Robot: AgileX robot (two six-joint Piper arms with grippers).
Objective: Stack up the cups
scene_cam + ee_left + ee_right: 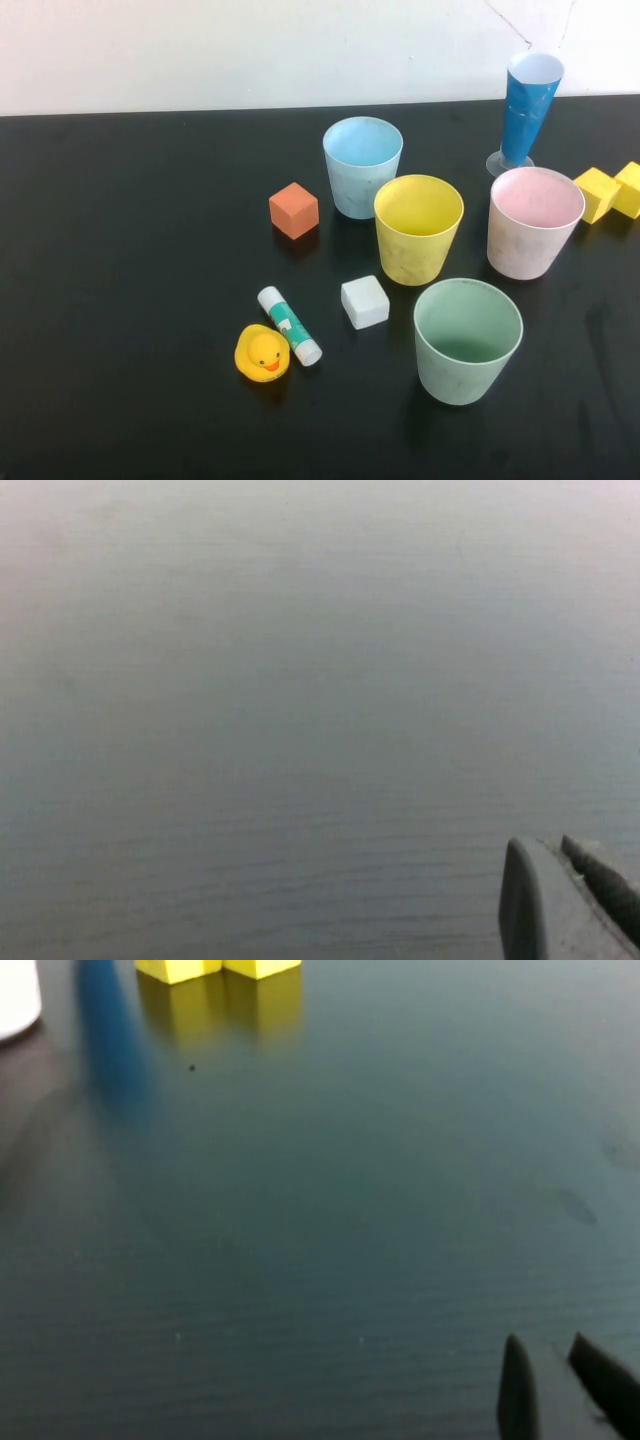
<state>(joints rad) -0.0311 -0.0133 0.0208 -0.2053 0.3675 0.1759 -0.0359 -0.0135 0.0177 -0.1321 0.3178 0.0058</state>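
Four cups stand upright and apart on the black table (120, 250) in the high view: light blue (362, 165) at the back, yellow (418, 228) in front of it, pink (534, 222) to the right, pale green (467, 340) nearest. Neither arm shows in that view. My left gripper (540, 845) is shut and holds nothing, with only a blank grey surface before it. My right gripper (543, 1345) hovers low over bare table, its fingertips nearly together and holding nothing. The edge of a cup shows in the right wrist view.
An orange cube (294, 210), a white cube (365, 302), a glue stick (290, 325) and a yellow rubber duck (263, 353) lie left of the cups. A tall blue cone glass (527, 110) stands at the back right. Yellow blocks (610, 192) (218, 968) sit at the right edge.
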